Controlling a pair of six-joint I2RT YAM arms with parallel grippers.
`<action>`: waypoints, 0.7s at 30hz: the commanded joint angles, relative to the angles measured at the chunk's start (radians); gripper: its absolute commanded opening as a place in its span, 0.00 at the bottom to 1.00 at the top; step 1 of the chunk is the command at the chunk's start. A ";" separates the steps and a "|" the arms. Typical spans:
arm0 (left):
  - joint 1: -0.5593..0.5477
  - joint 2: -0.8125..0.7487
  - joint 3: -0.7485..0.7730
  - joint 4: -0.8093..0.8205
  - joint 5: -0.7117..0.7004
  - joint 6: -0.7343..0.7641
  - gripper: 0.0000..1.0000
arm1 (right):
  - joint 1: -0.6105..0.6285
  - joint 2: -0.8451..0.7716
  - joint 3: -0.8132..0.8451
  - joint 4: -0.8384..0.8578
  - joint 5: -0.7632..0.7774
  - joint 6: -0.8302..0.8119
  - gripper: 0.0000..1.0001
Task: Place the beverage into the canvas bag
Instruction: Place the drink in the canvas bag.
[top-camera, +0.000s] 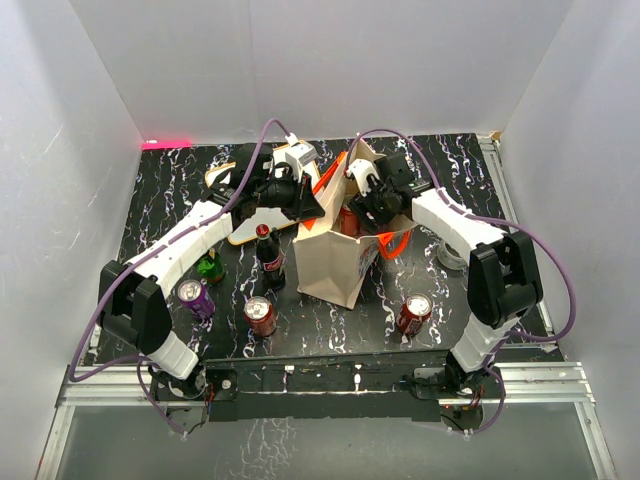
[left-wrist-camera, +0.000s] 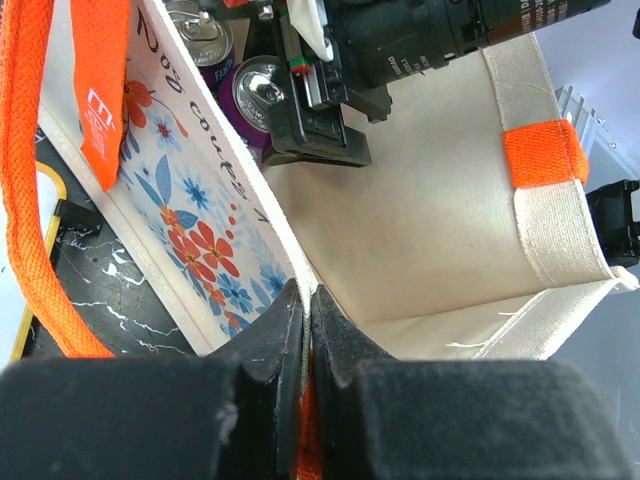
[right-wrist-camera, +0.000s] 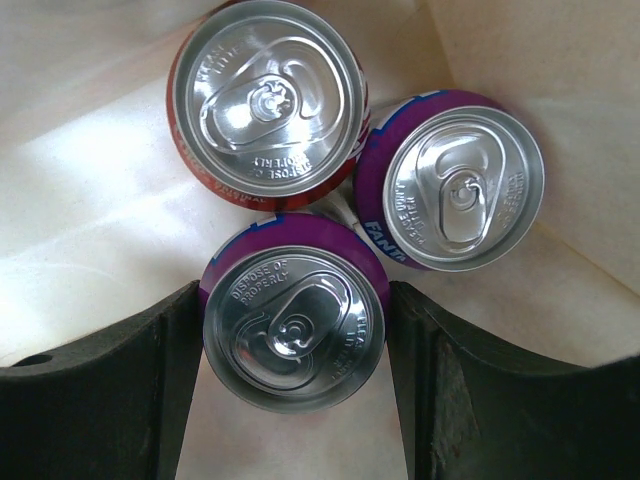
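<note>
The canvas bag stands upright mid-table, beige with orange handles and a flower print. My left gripper is shut on the bag's top rim at its left side, and the mouth stands open. My right gripper reaches down into the bag. Its two fingers press both sides of a purple beverage can, gripping it. Beside it inside the bag stand a second purple can and a red can. The bag's pale inner wall surrounds the right gripper body.
On the table outside the bag are a purple can, two red cans, a dark cola bottle and a green bottle. A white board with an orange-brown frame lies behind the left arm. White walls enclose the table.
</note>
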 joint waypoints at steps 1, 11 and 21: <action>-0.003 -0.061 -0.008 -0.026 0.038 0.015 0.00 | -0.044 0.016 0.032 0.104 0.077 -0.018 0.12; -0.003 -0.059 -0.005 -0.028 0.040 0.015 0.00 | -0.054 0.053 0.024 0.144 0.087 0.001 0.15; -0.003 -0.063 -0.005 -0.027 0.043 0.015 0.00 | -0.064 0.068 0.030 0.144 0.100 0.005 0.24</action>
